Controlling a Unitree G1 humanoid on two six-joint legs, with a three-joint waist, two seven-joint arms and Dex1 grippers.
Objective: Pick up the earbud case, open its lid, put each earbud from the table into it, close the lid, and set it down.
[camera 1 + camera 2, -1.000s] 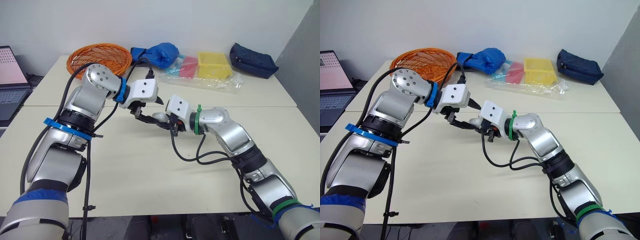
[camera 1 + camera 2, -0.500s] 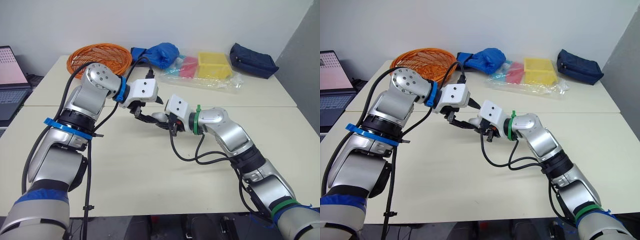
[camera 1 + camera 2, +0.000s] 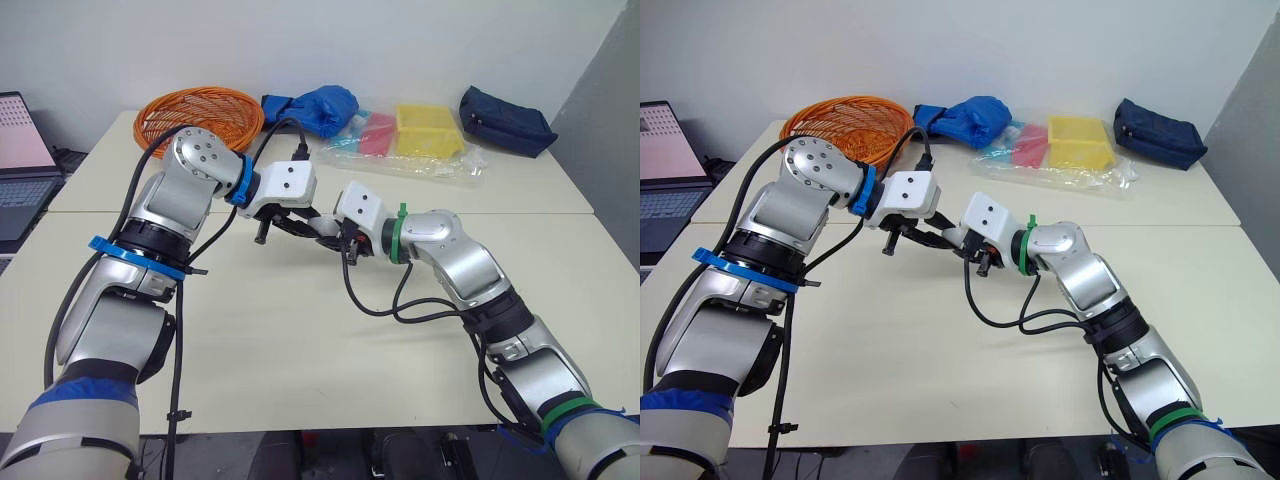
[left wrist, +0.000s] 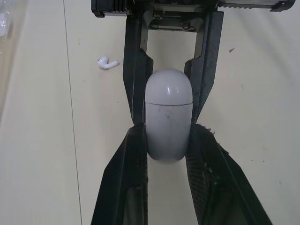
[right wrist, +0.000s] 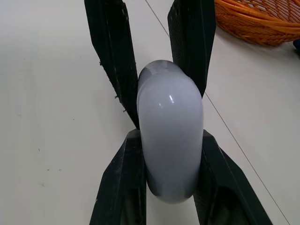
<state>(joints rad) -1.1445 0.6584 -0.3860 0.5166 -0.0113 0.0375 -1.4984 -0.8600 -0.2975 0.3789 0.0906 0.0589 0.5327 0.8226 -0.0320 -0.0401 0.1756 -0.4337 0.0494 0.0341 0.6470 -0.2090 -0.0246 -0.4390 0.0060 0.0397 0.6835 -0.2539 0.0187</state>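
Note:
The white earbud case (image 4: 168, 119) hangs above the table's middle with its lid closed, gripped from both ends. My left gripper (image 4: 168, 132) is shut on the case's lower body, one finger pressed to each side. My right gripper (image 5: 169, 136) is shut on the case from the opposite end, and its fingers (image 4: 135, 70) flank the domed lid. In the eye views the two grippers meet tip to tip at the case (image 3: 325, 229). One white earbud (image 4: 108, 62) lies on the table beside them.
An orange wire basket (image 3: 198, 112) stands at the back left, with a blue bag (image 3: 315, 106) next to it. A yellow tray (image 3: 428, 130) on clear plastic and a dark pouch (image 3: 505, 120) lie at the back right. A laptop (image 3: 22, 150) is at the far left.
My left gripper's fingers have shut onto the case, which the right gripper was holding. Both grippers and the case have stayed at about the same height.

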